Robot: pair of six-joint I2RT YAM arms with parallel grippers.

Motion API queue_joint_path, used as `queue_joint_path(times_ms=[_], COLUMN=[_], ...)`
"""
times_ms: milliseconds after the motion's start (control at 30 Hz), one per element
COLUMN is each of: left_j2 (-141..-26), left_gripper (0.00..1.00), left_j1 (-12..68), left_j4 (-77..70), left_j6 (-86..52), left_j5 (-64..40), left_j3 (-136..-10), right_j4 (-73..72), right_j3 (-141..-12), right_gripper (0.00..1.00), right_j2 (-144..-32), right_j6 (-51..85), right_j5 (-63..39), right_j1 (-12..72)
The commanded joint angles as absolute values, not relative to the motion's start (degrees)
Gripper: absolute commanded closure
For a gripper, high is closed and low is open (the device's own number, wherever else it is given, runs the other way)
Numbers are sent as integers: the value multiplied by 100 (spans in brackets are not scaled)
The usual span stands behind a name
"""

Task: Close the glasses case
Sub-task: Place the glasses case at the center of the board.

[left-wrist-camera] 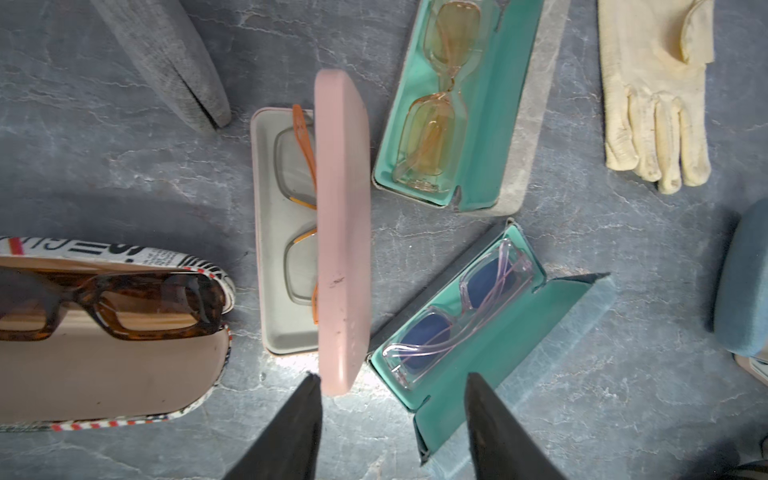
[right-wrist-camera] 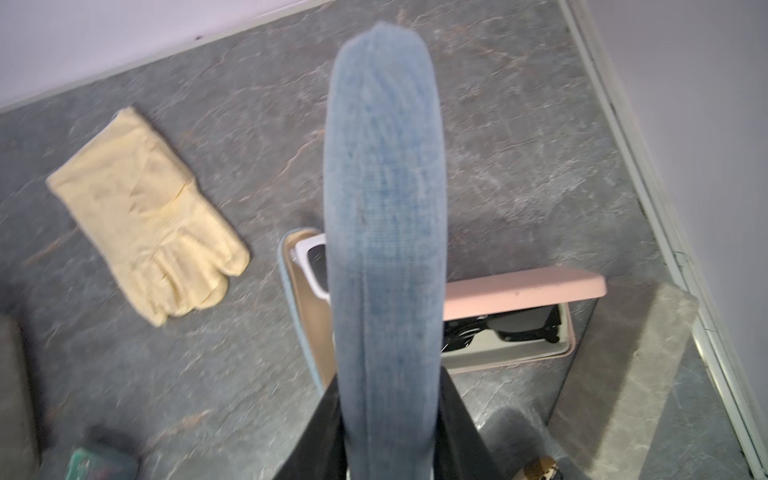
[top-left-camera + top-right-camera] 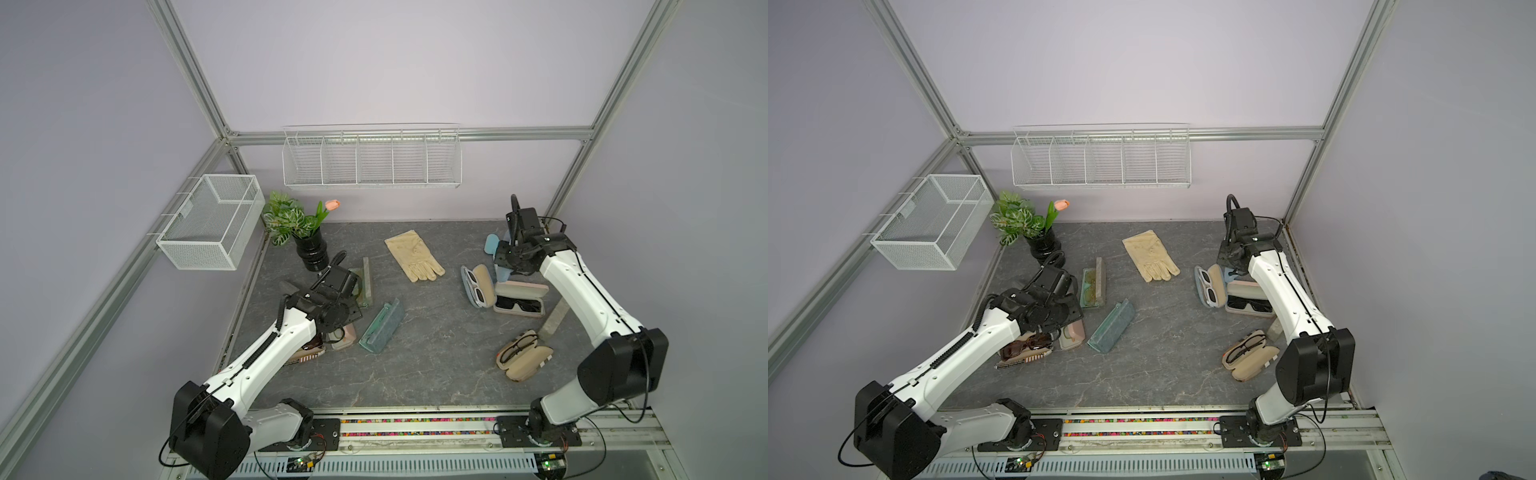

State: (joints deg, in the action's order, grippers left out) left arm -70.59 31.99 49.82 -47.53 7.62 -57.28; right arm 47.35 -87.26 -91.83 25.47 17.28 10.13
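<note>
My right gripper (image 2: 388,382) is shut on a blue fabric glasses case (image 2: 384,208), one finger on each side, and the case's two halves meet along a seam. In a top view this blue case (image 3: 492,244) sticks out of the right gripper (image 3: 509,259) at the back right. It is held above an open case with white sunglasses (image 2: 309,266). My left gripper (image 1: 391,375) hangs open with nothing between its fingers. It is just off the end of an open pink case (image 1: 343,232) with orange-armed glasses and beside an open teal case (image 1: 457,316) with clear purple glasses.
Several more open cases lie about: a green-lined one (image 1: 478,124), a newsprint one with brown sunglasses (image 1: 104,332), a pink one with black sunglasses (image 3: 519,301) and a tan one (image 3: 524,355). A cream glove (image 3: 414,255) lies mid-back. A vase with a plant (image 3: 309,249) stands back left.
</note>
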Motion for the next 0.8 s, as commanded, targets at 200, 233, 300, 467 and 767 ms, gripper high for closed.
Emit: queue_joint_path(times_ms=[200,233,300,467,767], left_j2=[-7660,-7708,-7765,-7886,-8341], left_gripper=[44,44,44,44,44], left_j1=[3786,3813,3836,3841,3841], left_j4=[4676,4663,4641,4615,4495], left_j6=[-4844,-4819,-4804,-4714,-4587], left_j5=[885,884,903,944,848], left_j3=[-6252,-6292,-6357,-6475,-6648], right_j4=[4118,4101,4033,3844,3990], right_j3=[-9734,-9792,-9844,-9910,-10217], right_gripper=[71,71,71,71,69], right_j2=[-10423,-10580,-10812,-11271,-12041], right_j6=[2828,2866,2920,3084,3032], right_j5=[1996,1991,2010,1880,1490], right_j1=[127,49,-78,-467,-968])
